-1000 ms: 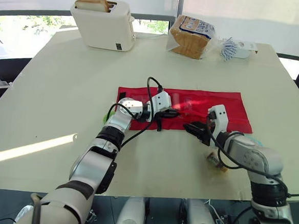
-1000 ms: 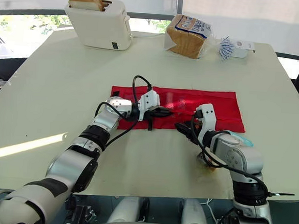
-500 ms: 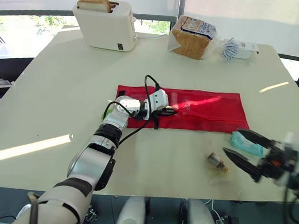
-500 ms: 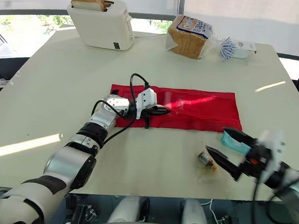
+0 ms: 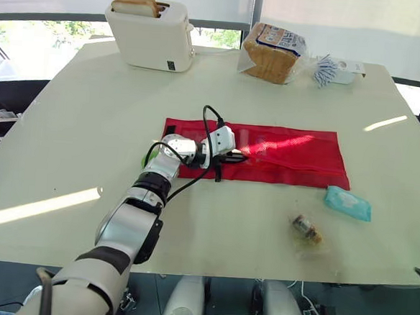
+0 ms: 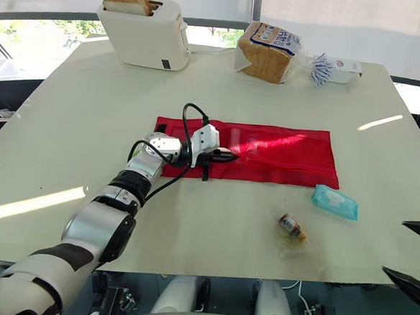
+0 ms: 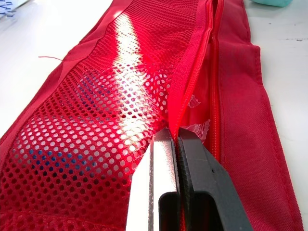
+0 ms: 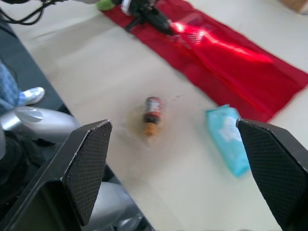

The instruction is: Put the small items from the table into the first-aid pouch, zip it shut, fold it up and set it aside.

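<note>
First-aid pouch (image 5: 289, 156): you have it lying flat and unfolded at the middle of the desk (image 5: 90, 120), a long red rectangle of woven fabric
Mesh panel (image 7: 96, 120): the pouch's face is red netting with round holes, catching a bright streak of light; dim blue shapes show through it, too vague for you to name
Zip (image 7: 211, 72): a red toothed line running the length of the pouch beside the mesh; how far it is closed you cannot tell
Left gripper (image 5: 235, 157): your left gripper has its two fingers pressed together, pinching the pouch's fabric at the mesh edge next to the zip, toward the pouch's left end
Teal packet (image 5: 348, 203): a soft, flat, rectangular wrapper on the bare desk, just off the pouch's near right corner
Small bottle (image 5: 305, 227): a short brown cylinder with an orange-tan cap, lying on its side in crinkled clear film, nearer you than the packet and apart from it
Right gripper (image 6: 395, 247): your right gripper is spread wide and holds nothing, out past the desk's right near edge, well apart from both loose items
Desk surface: smooth, pale cream, with sun streaks
Far edge: a glossy cream toaster (image 5: 150, 34) with two bread slices (image 5: 133, 4) standing in it, and a bagged sliced loaf (image 5: 271, 50)
</note>
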### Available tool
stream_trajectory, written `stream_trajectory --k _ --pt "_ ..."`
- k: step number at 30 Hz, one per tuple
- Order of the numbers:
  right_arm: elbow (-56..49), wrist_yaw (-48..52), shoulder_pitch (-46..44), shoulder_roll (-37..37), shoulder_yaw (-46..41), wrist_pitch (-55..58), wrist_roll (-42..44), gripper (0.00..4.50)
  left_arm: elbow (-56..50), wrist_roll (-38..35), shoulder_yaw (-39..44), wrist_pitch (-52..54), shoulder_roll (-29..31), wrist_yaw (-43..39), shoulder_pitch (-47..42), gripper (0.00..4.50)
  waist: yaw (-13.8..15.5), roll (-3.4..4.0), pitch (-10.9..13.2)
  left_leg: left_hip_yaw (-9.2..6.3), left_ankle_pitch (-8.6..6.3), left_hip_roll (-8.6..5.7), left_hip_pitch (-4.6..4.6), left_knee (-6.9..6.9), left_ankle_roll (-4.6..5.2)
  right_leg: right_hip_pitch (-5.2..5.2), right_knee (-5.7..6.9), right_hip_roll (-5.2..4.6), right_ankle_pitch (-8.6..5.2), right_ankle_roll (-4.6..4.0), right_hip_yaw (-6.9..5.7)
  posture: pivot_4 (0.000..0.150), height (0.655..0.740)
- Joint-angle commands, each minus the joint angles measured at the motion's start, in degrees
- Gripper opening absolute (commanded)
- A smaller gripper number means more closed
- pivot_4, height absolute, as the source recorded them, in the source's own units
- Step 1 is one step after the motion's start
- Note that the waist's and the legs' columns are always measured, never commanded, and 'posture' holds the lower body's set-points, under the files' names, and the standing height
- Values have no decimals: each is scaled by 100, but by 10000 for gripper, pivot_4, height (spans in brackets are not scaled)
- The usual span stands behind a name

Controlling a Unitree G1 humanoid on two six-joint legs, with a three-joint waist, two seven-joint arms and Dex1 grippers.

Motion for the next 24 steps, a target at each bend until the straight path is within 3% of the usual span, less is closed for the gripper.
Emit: stream_trajectory --k 1,11,15,24 --pt "-30 296 30 -200 -339 -22 -26 44254 30 29 36 -131 -38 -37 -94 0 12 -1 1 -2 0 1 0 0 0 0 0 1 0 0 -2 1500 7400" --pt "-104 572 -559 -238 550 -970 -845 44254 102 71 66 -173 -64 -20 -130 0 21 -1 1 -2 0 -1 -2 2 0 0 0 -1 0 0 -2 1500 7400" --pt "-109 513 -492 -152 1240 -1472 -1635 44254 94 82 59 -173 -64 -7 -123 0 20 -2 1 -1 0 -1 -2 3 -1 0 0 -1 0 1 -2 1500 7400" --pt "-668 -1554 -1266 448 3847 -919 -2663 44254 69 125 15 -184 -154 52 -121 0 34 14 -4 1 12 -4 -1 8 -21 -1 4 -3 -1 1 -1 1500 7400"
